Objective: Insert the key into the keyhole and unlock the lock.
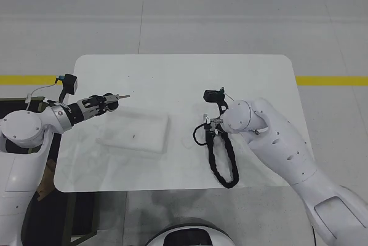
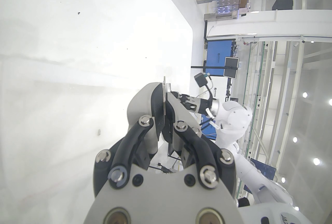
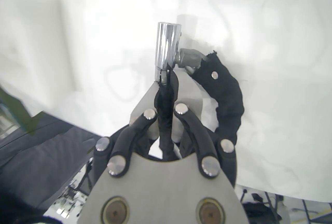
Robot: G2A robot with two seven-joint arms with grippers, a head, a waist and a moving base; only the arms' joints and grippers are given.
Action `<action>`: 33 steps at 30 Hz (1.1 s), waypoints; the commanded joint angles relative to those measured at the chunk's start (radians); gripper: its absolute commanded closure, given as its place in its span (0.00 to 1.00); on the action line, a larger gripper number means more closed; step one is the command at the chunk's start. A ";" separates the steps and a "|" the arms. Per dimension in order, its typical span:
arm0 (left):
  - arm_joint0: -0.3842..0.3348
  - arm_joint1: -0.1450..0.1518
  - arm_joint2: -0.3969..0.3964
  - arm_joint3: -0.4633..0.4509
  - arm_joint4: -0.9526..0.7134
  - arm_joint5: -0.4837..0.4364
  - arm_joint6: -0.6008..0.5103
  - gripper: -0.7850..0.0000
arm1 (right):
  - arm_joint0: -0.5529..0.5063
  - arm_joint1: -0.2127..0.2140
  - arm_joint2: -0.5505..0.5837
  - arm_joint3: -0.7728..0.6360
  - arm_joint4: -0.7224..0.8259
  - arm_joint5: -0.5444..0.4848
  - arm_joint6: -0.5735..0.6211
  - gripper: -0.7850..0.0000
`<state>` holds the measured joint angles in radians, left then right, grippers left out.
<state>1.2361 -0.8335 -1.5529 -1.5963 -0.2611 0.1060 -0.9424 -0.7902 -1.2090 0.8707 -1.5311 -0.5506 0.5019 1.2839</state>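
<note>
Key in your left gripper, lock in your right, well apart over the table [image 1: 172, 67].

Your left arm reaches in across the table's left edge, forearm level and angled toward the far side. Your right arm bends in from the right edge, wrist turned toward the middle. A flat white pad [image 1: 138, 132] lies mid-table between them. The lock [image 1: 224, 161], a black-sleeved loop, trails from your right gripper [image 1: 207, 123] toward the near edge. Its chrome cylinder [image 3: 167, 48] juts past that gripper's fingers, which are clamped together on the sleeve end. Your left gripper [image 1: 114, 98] pinches the key [image 2: 164, 98] between closed fingers, the blade pointing toward the right edge.
</note>
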 commanded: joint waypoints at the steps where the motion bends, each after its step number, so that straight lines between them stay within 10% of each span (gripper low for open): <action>1: 0.000 0.000 0.000 0.000 0.000 0.000 0.000 1.00 | -0.033 0.013 0.116 -0.025 0.090 -0.067 0.014 1.00; 15: 0.000 0.000 0.000 0.000 0.000 0.000 0.000 1.00 | -0.215 0.039 0.270 -0.132 0.146 -0.183 -0.077 1.00; 21: 0.000 0.000 0.000 0.000 0.000 0.000 0.000 1.00 | -0.211 0.046 0.159 -0.197 -0.089 -0.367 0.074 1.00; 33: 0.000 0.000 0.000 0.000 0.000 0.000 0.000 1.00 | -0.212 0.015 0.098 -0.122 -0.153 -0.409 0.075 0.96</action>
<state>1.2361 -0.8335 -1.5529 -1.5963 -0.2611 0.1060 -0.9424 -0.9993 -1.1922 0.9703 -1.6594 -0.7014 0.0929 1.3576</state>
